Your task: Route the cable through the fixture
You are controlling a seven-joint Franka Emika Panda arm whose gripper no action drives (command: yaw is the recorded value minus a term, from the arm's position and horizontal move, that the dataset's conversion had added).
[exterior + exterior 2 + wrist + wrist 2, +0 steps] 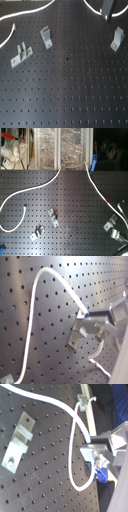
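The white cable point(30, 190) runs from the second exterior view's left across the back of the black perforated table and down its right side, where the red band point(111, 203) sits just before my gripper point(122, 211). In the first wrist view the gripper point(89, 315) is shut on the cable point(34, 301). The fixture point(76, 336), a slim leaning grey bracket, stands just beside the fingertips, with the cable outside it. In the first exterior view the fixture point(117, 39) lies below the gripper point(107, 7).
A similar leaning bracket point(46, 36) and a flat-based bracket with two posts point(21, 54) stand at the first exterior view's left. Clear bins point(60, 148) and clutter line the table's back edge in the second exterior view. The cable's free end point(26, 206) loops at that side.
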